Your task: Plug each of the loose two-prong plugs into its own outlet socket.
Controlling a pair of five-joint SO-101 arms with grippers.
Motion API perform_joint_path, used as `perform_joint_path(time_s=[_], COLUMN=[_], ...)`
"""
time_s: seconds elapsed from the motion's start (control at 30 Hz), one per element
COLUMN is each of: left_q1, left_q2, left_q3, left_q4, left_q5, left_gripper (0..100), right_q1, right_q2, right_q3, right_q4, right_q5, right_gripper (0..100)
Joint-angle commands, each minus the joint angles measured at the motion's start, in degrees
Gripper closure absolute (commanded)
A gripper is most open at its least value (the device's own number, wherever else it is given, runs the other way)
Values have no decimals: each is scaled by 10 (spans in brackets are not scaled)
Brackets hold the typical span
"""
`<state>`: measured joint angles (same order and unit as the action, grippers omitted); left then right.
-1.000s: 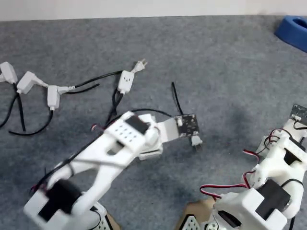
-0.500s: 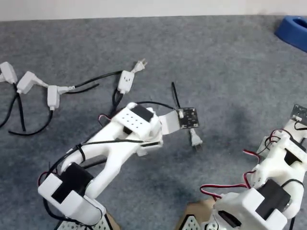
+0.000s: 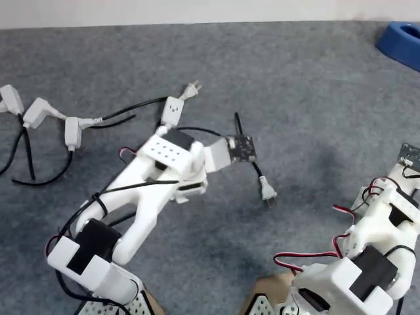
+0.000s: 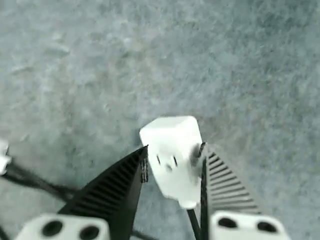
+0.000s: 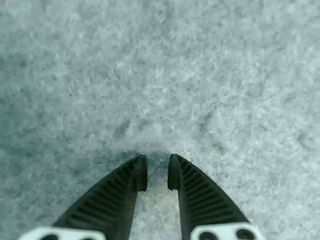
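A white outlet socket [image 4: 170, 132] with two slots sits between the fingers of my left gripper [image 4: 173, 150], which is shut on its two sides; its black cable runs back between the jaws. From above, the left arm [image 3: 167, 157] hides that socket; another lies farther back, beside a two-prong plug [image 3: 191, 88]. A loose two-prong plug [image 3: 266, 191] on a black cable lies to the right of the arm. My right gripper [image 5: 152, 172] is part open, holding nothing, over bare grey carpet.
Three more white sockets [image 3: 36, 111] with black cables lie at the far left. A blue container [image 3: 401, 36] sits at the back right corner. The right arm [image 3: 374, 230] is folded at the near right edge.
The left arm has swung back and to the left, away from the loose plug and onto the socket. The loose plug, the sockets and the right arm stayed put.
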<state>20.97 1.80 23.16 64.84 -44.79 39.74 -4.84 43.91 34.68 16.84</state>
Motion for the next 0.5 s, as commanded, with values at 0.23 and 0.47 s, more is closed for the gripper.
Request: perform_joint_path(time_s=[0.23,0.47], left_q1=[-63,-53], left_q2=[-1,-11], left_q3=[-86,-71], left_q4=[74,78], left_q5=[-20,-8], left_gripper=[835,836], right_q1=[6,6], right_q2=[-29,-29], right_q3=[-1,0], right_q4=[-6,-6], right_q5=[7,25], right_gripper=[908,908])
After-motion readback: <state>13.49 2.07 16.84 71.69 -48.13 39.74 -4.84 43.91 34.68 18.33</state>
